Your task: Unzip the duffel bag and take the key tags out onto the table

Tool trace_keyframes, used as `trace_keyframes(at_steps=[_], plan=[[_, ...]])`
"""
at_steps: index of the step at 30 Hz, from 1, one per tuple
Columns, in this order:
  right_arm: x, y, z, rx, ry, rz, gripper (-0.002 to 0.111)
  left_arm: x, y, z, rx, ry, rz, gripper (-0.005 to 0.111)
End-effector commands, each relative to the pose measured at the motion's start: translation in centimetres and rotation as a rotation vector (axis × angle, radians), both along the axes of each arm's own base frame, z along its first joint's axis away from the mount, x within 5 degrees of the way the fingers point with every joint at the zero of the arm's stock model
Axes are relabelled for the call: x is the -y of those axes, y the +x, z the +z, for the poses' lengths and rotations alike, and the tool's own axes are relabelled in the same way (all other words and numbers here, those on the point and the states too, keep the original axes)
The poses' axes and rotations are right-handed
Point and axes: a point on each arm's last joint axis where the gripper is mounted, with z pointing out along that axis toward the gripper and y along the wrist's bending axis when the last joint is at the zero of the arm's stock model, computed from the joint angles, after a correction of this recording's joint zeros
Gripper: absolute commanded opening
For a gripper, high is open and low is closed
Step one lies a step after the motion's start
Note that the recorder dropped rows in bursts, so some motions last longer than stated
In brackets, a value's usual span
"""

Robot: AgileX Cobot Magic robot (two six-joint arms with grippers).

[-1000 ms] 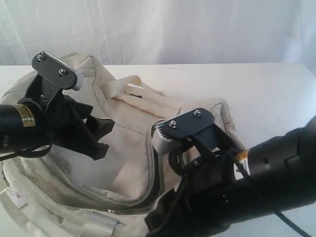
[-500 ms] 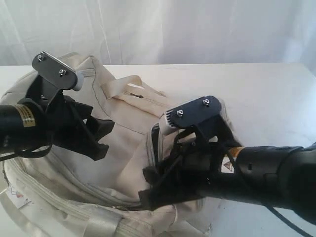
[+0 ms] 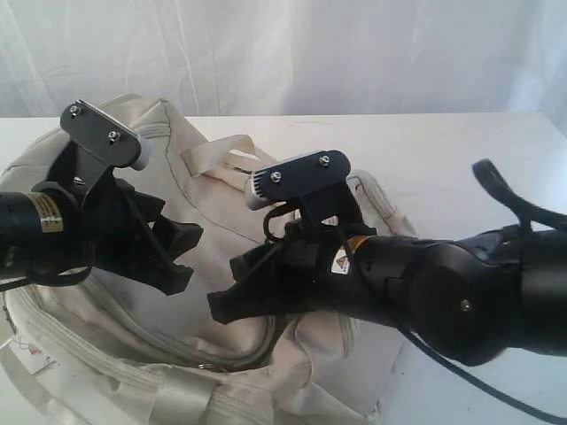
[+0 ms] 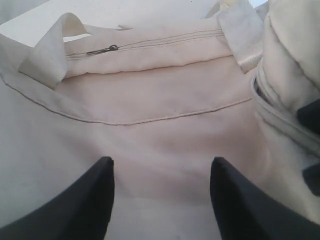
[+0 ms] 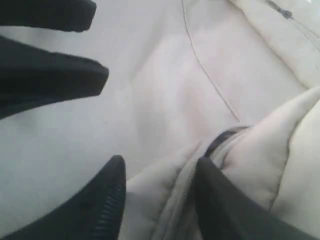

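The cream duffel bag [image 3: 217, 217] lies on the white table [image 3: 461, 159]. My left gripper [image 3: 182, 255] hovers open just above the bag's smooth side panel [image 4: 160, 115], nothing between its fingers [image 4: 95, 200]. My right gripper [image 3: 226, 288] is low over the bag's middle, open, its jaws [image 5: 160, 161] straddling a raised fold of cream fabric along the zipper edge [image 5: 190, 185]. A dark slit of the bag's parted main zipper [image 5: 222, 137] shows just beyond. The key tags are hidden.
The front pocket's zipper pull [image 4: 102, 50] lies shut near a pale webbing strap [image 4: 47, 55]. A small metal ring [image 3: 205, 367] shows at the bag's near edge. The left gripper's fingers [image 5: 50, 75] sit close beside the right one. White curtain behind.
My right arm has swung left and forward over the bag, and its jaws have narrowed around the fabric fold. The left arm has stayed put.
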Motion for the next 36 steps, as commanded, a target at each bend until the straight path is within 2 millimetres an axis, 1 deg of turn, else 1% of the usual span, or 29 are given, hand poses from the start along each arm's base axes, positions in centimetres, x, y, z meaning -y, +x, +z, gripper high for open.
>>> trace_keyframes(at_steps=[1,2,5,10,12,14,19,21,24,26,29,31,36], plan=[[-0.7,1.5,0.5,0.097,0.044,-0.042,0.005,0.1,-0.2,0.0,-0.022,0.0,-0.002,0.06],[-0.7,1.7,0.8,0.124,0.056,-0.053,0.0,0.1,-0.2,-0.1,-0.024,0.001,-0.002,0.06],[-0.5,2.2,1.7,0.229,0.104,-0.093,0.0,0.1,-0.2,-0.1,-0.031,0.005,-0.002,0.06],[-0.2,3.0,3.5,0.451,0.152,-0.153,0.0,0.1,-0.2,-0.2,-0.037,0.008,-0.002,0.06],[-0.1,3.3,3.9,0.53,0.152,-0.171,0.0,0.1,-0.3,-0.2,-0.04,0.01,-0.003,0.06],[0.0,3.5,4.0,0.573,0.153,-0.193,0.0,0.1,-0.3,-0.2,-0.044,0.012,-0.003,0.06],[0.8,4.5,3.1,0.568,0.12,-0.227,0.0,0.2,-0.8,0.0,-0.05,0.014,-0.015,0.06],[1.0,4.8,2.7,0.554,0.107,-0.234,0.0,0.4,-1.4,0.9,-0.002,0.025,-0.057,0.06],[1.0,4.9,2.5,0.547,0.101,-0.234,0.0,0.8,-2.5,3.2,0.093,0.02,-0.119,0.06],[1.1,4.9,2.6,0.557,0.105,-0.238,0.0,1.1,-3.3,4.7,0.104,0.009,-0.147,0.06],[1.1,4.9,2.7,0.571,0.11,-0.244,0.0,1.5,-4.2,5.7,0.028,0.006,-0.161,0.06],[1.1,4.9,2.8,0.576,0.112,-0.246,0.0,1.9,-4.6,5.8,-0.024,0.008,-0.173,0.06],[1.1,4.9,2.8,0.576,0.112,-0.246,0.0,3.2,-5.8,5.8,-0.086,-0.069,-0.207,0.06]])
